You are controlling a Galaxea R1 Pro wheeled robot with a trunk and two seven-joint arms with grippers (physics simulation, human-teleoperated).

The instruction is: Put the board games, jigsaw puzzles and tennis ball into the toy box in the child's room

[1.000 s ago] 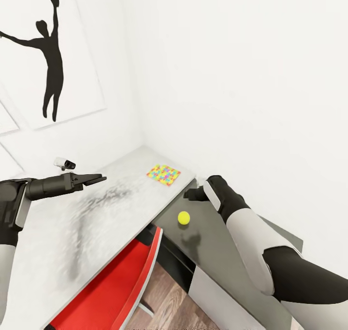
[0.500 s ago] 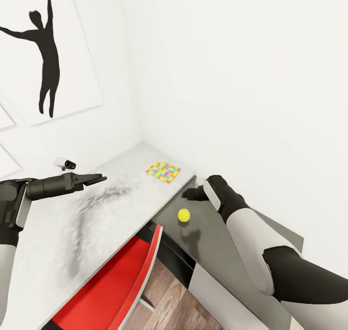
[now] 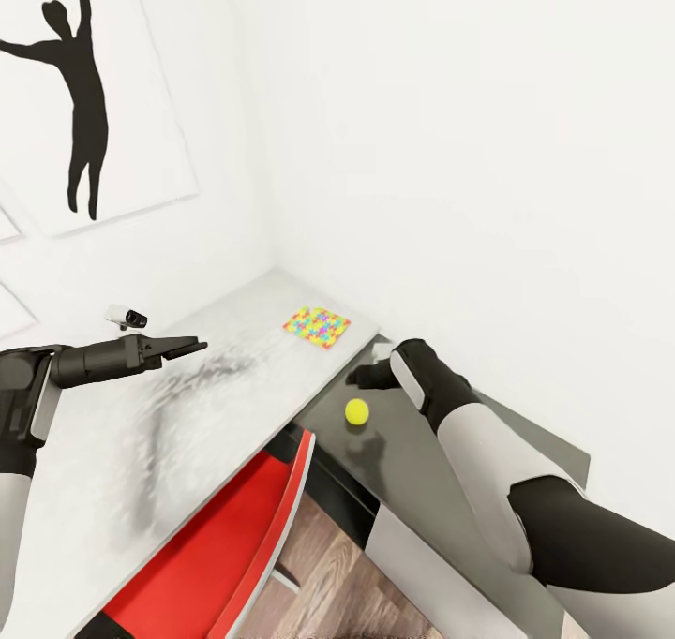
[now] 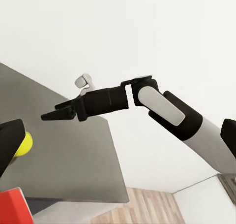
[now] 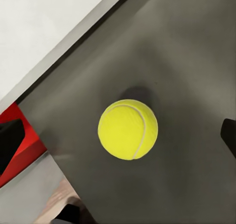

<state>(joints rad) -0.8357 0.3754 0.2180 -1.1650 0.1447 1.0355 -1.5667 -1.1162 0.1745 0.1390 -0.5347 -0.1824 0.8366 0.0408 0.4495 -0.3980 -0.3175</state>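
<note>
The tennis ball (image 3: 356, 412) (image 5: 128, 129), small and yellow-green, rests on the lower dark-grey section of the table (image 3: 412, 475). My right gripper (image 3: 362, 378) (image 5: 123, 135) hangs just above it, open, with the ball between its spread fingers (image 5: 11, 140) in the right wrist view. From the left wrist view that right gripper (image 4: 50, 115) points down at the table, the ball (image 4: 25, 144) showing at the edge. One jigsaw puzzle (image 3: 317, 327) lies flat near the light-grey top's far corner. My left gripper (image 3: 190, 346) hovers open over the light-grey top (image 3: 216, 386). The toy box, board games and bed are out of view.
A red chair (image 3: 225, 545) is tucked under the light-grey top, over wood-plank floor. A small white camera is mounted on my left wrist. White walls close off the corner; a black silhouette picture (image 3: 75, 86) hangs at the left.
The whole view has shifted slightly, so the camera moved. My right gripper has come a little closer to the tennis ball. The left arm has held still.
</note>
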